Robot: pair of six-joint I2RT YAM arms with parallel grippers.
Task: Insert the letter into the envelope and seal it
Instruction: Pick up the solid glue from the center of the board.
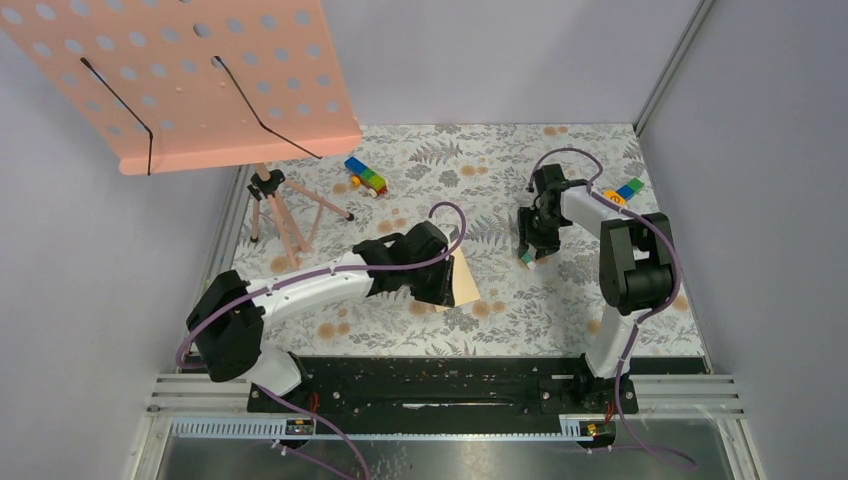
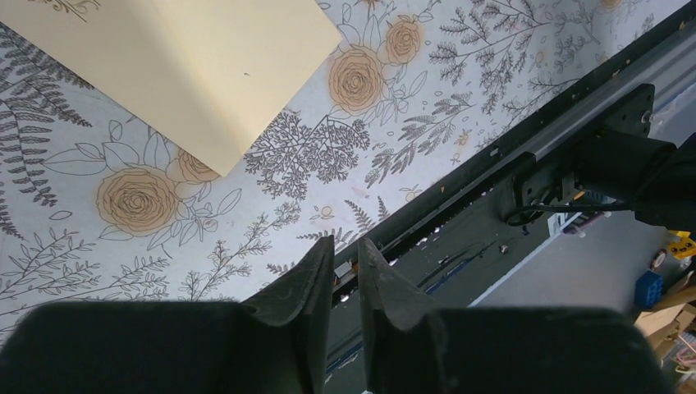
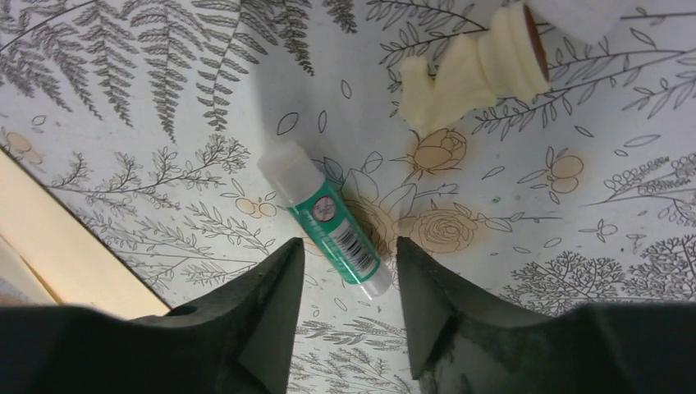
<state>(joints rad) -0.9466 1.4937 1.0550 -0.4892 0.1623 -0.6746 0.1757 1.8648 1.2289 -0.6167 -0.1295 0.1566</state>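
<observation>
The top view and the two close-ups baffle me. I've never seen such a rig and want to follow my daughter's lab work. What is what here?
The top view looks down on two robot arms bolted at the table's near edge. Each close-up comes from a camera on one wrist, so the dark prongs at the bottom are that arm's own hand. The left hand is almost closed and holds nothing. Pale paper lies beyond it; I cannot tell whether it is the letter or the envelope. The right hand is open, with a green glue stick lying on the flowered table cover between its fingers, apparently not gripped. Farther back are toy blocks and a pink perforated stand.
</observation>
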